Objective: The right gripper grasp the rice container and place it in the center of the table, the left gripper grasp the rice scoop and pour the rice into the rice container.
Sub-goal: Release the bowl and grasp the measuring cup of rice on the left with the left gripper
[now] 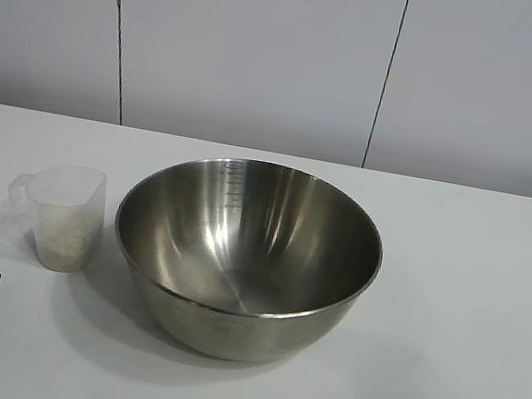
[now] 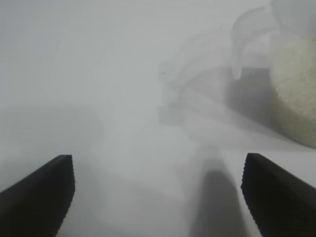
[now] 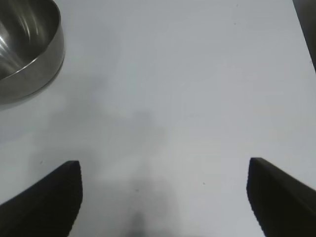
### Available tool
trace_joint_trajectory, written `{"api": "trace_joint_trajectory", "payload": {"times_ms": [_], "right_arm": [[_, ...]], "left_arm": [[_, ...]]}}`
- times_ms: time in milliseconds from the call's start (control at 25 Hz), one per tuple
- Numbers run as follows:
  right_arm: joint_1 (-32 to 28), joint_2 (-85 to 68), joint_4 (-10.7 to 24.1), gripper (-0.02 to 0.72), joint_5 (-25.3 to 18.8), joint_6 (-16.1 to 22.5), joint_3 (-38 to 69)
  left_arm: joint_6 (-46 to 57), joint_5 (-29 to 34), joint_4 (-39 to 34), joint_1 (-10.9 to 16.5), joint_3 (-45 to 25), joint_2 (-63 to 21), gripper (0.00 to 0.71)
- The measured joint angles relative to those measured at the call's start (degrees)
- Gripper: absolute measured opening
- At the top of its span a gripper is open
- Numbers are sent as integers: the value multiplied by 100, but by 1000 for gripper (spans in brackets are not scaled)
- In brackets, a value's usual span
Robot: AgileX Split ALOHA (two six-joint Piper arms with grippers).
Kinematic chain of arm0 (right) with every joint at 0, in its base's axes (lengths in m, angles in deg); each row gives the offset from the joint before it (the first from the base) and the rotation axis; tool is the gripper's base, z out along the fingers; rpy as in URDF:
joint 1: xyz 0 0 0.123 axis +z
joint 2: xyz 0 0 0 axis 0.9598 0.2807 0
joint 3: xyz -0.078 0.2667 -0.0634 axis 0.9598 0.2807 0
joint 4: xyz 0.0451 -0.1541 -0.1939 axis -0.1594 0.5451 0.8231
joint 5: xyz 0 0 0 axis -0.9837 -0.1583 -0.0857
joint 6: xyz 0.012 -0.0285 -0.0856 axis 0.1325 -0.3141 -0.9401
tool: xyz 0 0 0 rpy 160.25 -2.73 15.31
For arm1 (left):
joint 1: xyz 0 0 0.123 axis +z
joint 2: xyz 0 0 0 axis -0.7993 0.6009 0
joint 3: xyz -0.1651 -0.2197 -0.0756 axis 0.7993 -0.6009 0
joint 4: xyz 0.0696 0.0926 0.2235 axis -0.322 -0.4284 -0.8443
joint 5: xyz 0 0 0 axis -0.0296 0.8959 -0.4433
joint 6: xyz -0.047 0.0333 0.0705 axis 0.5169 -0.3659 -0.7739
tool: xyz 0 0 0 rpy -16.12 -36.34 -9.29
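Presently the white table [image 1: 474,293] carries two items. Largest is the rice container [image 1: 247,257], a shiny steel bowl standing upright near the table's middle, its inside bare apart from measuring marks. Just beside it, apart from its wall, stands the rice scoop [image 1: 66,216], a small clear cup, upright, with the rice [image 1: 67,244] filling its lower part. The left hand [image 2: 158,190] is low over the table with fingers [image 2: 42,197] spread wide and nothing between them; the rice scoop lies ahead of it, off toward one finger and not touched. The right hand [image 3: 165,197] also hangs above bare table, fingers [image 3: 47,200] wide apart and empty; the rice container's rim lies ahead of it and well off to one side, clear of both fingers.
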Motion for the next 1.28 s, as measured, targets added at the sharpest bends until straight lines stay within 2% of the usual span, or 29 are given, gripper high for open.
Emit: {"api": "trace_joint_trajectory", "payload": {"times_ms": [160,320,480,800,1280], "right_arm": [[0,0,0,621,0,0,0],[0,0,0,621,0,0,0],[0,0,0,621,0,0,0],[0,0,0,621,0,0,0],[0,0,0,621,0,9,0]], "left_arm": [[27,0,-437,512,0,0,657],[244,0,-1315,1013,0,0,657],[295,5,-2107,1284,98,0,657],[306,5,-2354,1365,286,2,657],[339,5,-2336,1370,575,9,657]]}}
